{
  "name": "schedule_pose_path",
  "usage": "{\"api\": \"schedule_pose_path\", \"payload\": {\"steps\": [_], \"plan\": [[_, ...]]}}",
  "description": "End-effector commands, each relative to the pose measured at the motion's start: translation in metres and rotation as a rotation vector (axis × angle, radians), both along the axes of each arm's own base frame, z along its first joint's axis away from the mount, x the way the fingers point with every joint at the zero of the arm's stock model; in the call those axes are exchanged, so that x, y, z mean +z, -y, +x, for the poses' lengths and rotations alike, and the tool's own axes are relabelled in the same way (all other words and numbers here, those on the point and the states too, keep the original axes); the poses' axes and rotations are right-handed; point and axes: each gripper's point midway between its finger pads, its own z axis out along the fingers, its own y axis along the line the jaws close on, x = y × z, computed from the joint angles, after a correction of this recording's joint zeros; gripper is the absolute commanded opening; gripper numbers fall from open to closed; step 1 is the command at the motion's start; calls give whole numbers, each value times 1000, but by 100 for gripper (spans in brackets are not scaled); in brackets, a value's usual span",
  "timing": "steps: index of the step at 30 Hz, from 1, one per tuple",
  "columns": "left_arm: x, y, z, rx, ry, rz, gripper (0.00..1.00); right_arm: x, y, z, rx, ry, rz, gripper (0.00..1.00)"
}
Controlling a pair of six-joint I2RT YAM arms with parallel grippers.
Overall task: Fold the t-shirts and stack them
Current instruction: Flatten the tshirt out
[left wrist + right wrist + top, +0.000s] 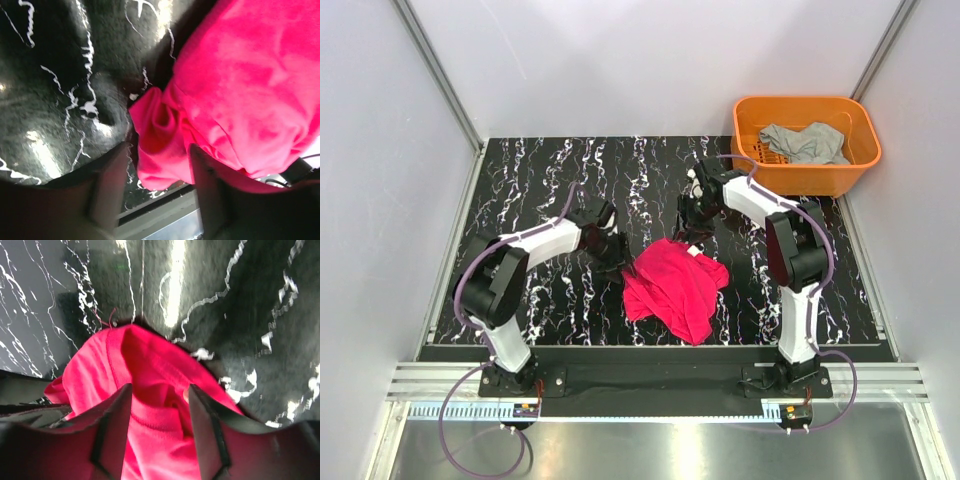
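Folds of magenta-red t-shirt sit between the spread jaws of the left gripper and of the right gripper; grey t-shirt lies in the basket, well beyond the right gripper.

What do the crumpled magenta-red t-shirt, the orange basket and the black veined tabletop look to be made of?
Magenta-red t-shirt: soft matte knit fabric, perhaps cotton; it bunches into folds and shows a stitched seam. Orange basket: rigid smooth plastic, judging by its moulded rim and even colour. Black veined tabletop: glossy marble-look surface, laminate or stone unclear; it reflects bright glare.
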Motion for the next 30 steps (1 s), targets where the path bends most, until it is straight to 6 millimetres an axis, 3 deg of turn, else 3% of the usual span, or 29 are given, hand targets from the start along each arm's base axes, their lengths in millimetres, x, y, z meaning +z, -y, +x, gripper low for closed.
{"api": "schedule_pose_path", "payload": {"steps": [1, 4, 7, 9, 13, 14, 15, 19, 21, 25, 30], "plan": [[17, 9, 21, -6, 64, -51, 53, 9, -11, 12, 44, 23, 45, 52], [17, 9, 25, -4, 69, -54, 48, 9, -19, 11, 55, 1, 84, 51], [14, 10, 25, 7, 57, -58, 36, 4, -21, 7, 49, -31, 102, 47], [12, 10, 26, 11, 57, -62, 34, 5, -18, 5, 42, -30, 88, 46], [13, 7, 26, 29, 74, -55, 23, 15, -14, 0, 66, 21, 94, 66], [13, 6, 26, 35, 82, -49, 8, 16, -17, -3, 83, 20, 109, 70], [13, 5, 25, 36, 85, -46, 0, 17, -18, -3, 95, 20, 119, 70], [19, 3, 24, 57, 100, -49, 0, 18, -19, 1, 112, 40, 122, 70], [22, 1, 22, 62, 106, -48, 0, 14, -28, 0, 127, 4, 159, 60], [31, 1, 19, 72, 117, -68, 0, 8, -39, -7, 138, -47, 198, 51], [39, 1, 18, 74, 135, -80, 0, 7, -49, -15, 167, -55, 223, 56]]}}
